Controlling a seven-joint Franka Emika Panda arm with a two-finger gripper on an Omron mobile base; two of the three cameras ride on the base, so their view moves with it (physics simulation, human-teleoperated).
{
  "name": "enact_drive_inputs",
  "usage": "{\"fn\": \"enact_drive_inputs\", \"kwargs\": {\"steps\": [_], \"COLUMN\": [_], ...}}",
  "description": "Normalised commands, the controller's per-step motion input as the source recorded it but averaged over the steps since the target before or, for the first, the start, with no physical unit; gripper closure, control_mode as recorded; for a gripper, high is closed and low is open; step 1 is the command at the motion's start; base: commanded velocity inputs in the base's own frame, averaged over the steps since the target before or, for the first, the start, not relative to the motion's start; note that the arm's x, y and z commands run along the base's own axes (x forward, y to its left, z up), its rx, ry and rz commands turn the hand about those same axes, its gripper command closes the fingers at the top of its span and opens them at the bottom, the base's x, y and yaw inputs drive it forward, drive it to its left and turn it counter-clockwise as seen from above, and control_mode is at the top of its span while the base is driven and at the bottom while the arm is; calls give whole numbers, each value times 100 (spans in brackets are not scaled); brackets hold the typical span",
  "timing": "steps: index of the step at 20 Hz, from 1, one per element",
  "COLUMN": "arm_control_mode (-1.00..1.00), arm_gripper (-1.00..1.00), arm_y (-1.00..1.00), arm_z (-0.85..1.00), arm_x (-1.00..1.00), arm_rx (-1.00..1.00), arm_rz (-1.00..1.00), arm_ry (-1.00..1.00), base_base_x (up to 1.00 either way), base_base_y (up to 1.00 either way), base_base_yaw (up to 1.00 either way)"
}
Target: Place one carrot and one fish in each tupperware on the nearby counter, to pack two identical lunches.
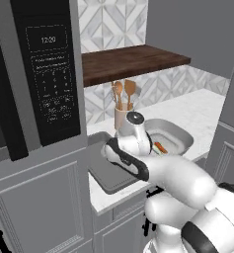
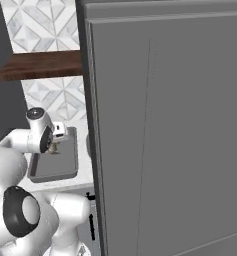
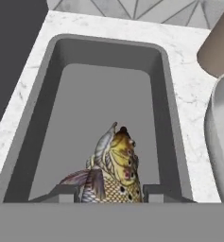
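My gripper (image 3: 111,191) is shut on a fish (image 3: 114,165), yellow-brown and scaled with its head pointing away from me. The fish hangs over the near end of a dark grey tupperware (image 3: 108,90) with a bare floor, which lies on the white counter (image 3: 189,85). In the left base view this tupperware (image 1: 108,180) lies partly behind my wrist. To its right a second, lighter grey tupperware (image 1: 174,136) holds an orange carrot (image 1: 161,147). In the right base view my hand hovers over the dark tupperware (image 2: 55,167).
A tan utensil holder (image 1: 122,113) with wooden spoons stands behind the containers, under a dark wooden shelf (image 1: 133,62). A tall dark appliance front (image 1: 44,74) rises at the left. A large grey cabinet panel (image 2: 165,125) blocks the right.
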Motion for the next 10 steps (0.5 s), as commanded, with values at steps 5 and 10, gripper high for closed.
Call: {"fn": "enact_drive_inputs", "kwargs": {"steps": [5, 10], "arm_control_mode": [-100, -100], "arm_gripper": [-100, -100], "arm_y": [52, 0], "arm_z": [-80, 24], "arm_x": [85, 6], "arm_rx": [0, 0], "arm_rz": [5, -2], "arm_ry": [0, 4], "base_base_x": [0, 0], "base_base_y": [0, 0], "base_base_yaw": [0, 0]}}
